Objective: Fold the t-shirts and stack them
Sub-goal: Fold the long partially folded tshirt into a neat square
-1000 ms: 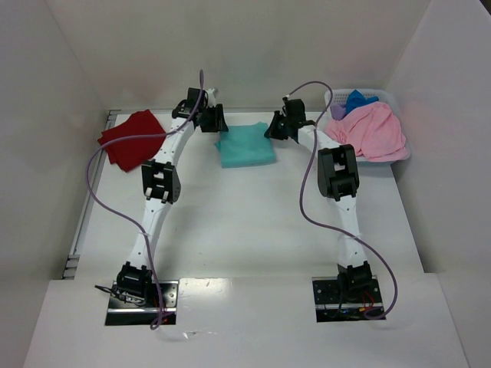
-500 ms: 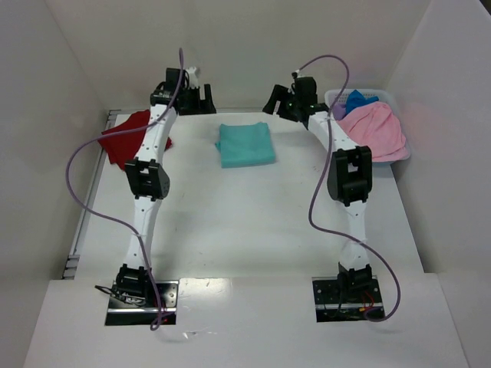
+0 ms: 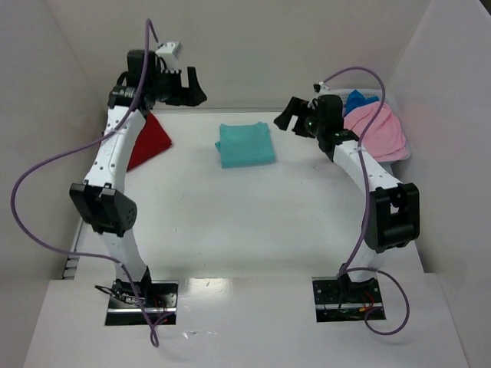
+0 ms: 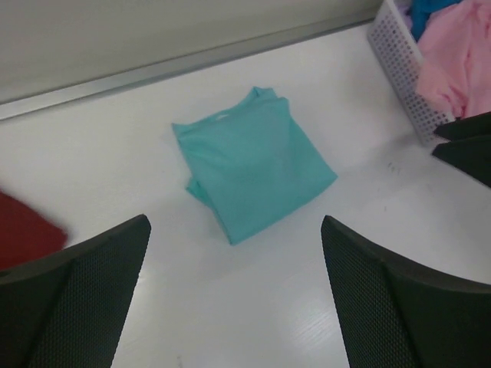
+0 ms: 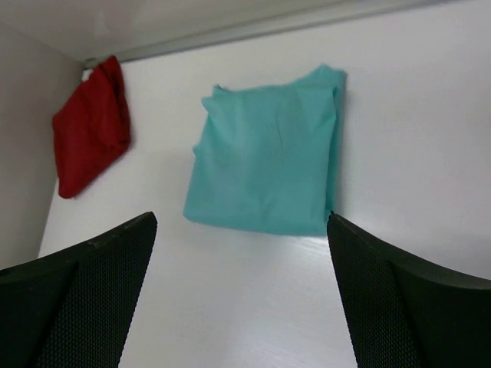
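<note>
A folded teal t-shirt (image 3: pixel 245 144) lies flat at the back middle of the table, held by nothing. To its left a dark red t-shirt (image 3: pixel 149 142) lies partly hidden behind my left arm. A pink t-shirt (image 3: pixel 377 129) and a blue one (image 3: pixel 359 100) fill the white basket (image 3: pixel 393 158) at the back right. My left gripper (image 3: pixel 192 86) hangs open and empty, raised to the left of the teal shirt (image 4: pixel 253 172). On the other side my right gripper (image 3: pixel 285 115) is open and empty above the table, with the teal shirt (image 5: pixel 268 172) ahead of it.
White walls close the table in at the back and on both sides. The basket's perforated wall (image 4: pixel 399 69) stands close to the right gripper. A metal rail runs along the table's left edge (image 3: pixel 80 230).
Both grippers have opened and drawn up and away from the teal shirt. The left arm swung left and higher, and the right arm swung right toward the basket.
</note>
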You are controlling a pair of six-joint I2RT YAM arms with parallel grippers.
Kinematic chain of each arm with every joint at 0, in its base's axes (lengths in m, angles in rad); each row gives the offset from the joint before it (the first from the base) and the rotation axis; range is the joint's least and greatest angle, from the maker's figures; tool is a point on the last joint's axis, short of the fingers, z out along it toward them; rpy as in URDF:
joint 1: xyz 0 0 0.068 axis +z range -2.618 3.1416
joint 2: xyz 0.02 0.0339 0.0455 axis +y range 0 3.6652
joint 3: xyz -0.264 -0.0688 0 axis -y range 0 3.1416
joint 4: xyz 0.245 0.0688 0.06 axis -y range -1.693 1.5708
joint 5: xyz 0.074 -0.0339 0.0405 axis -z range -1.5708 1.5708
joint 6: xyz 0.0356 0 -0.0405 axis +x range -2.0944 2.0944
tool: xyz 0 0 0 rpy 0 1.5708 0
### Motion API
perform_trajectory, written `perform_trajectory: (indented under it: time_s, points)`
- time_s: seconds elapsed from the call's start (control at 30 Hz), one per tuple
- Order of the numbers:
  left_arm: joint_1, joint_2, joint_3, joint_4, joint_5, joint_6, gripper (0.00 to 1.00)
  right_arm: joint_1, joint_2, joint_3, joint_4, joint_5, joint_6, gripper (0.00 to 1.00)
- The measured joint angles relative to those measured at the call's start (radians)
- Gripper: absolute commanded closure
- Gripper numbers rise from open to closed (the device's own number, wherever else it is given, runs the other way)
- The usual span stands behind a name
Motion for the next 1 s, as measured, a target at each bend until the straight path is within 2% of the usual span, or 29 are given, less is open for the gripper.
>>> perform_trajectory:
  time_s: [0.13,0.23,0.27,0.33,0.37,0.4,0.47,0.5,0.63,0.77,1.0]
  points:
    - [0.0,-0.182,-0.474,0.222,0.059,-0.06,0.0,0.0,-0.003,-0.119,0.005,0.002,0.019,0.03]
    - [0.001,-0.232,-0.722,0.34,0.082,-0.112,0.0,0.0,-0.003,-0.166,0.002,-0.004,0.027,0.05]
    - [0.001,-0.234,-0.784,0.376,0.089,-0.132,0.0,0.0,-0.003,-0.168,0.003,-0.011,0.028,0.14]
    - [0.002,-0.232,-0.872,0.434,0.102,-0.161,0.0,0.0,0.002,-0.167,0.018,-0.034,0.034,0.26]
    - [0.002,-0.232,-0.901,0.455,0.109,-0.169,0.0,0.0,0.007,-0.166,0.028,-0.045,0.039,0.32]
    - [0.002,-0.232,-0.924,0.479,0.117,-0.188,0.0,0.0,0.017,-0.164,0.04,-0.058,0.045,0.43]
    - [0.002,-0.223,-0.945,0.537,0.144,-0.213,0.02,0.0,0.054,-0.146,0.051,-0.079,0.058,0.6]
    - [0.002,-0.217,-0.946,0.57,0.158,-0.223,0.02,0.0,0.075,-0.132,0.053,-0.086,0.063,0.78]
    - [0.002,-0.17,-0.946,0.715,0.226,-0.294,0.05,0.0,0.169,-0.077,0.067,-0.121,0.089,0.96]
    - [0.002,-0.089,-0.943,0.827,0.274,-0.367,0.08,0.005,0.265,-0.006,0.067,-0.15,0.104,1.0]
    - [0.002,-0.01,-0.942,0.879,0.28,-0.416,0.08,0.014,0.4,0.037,0.065,-0.177,0.111,1.0]
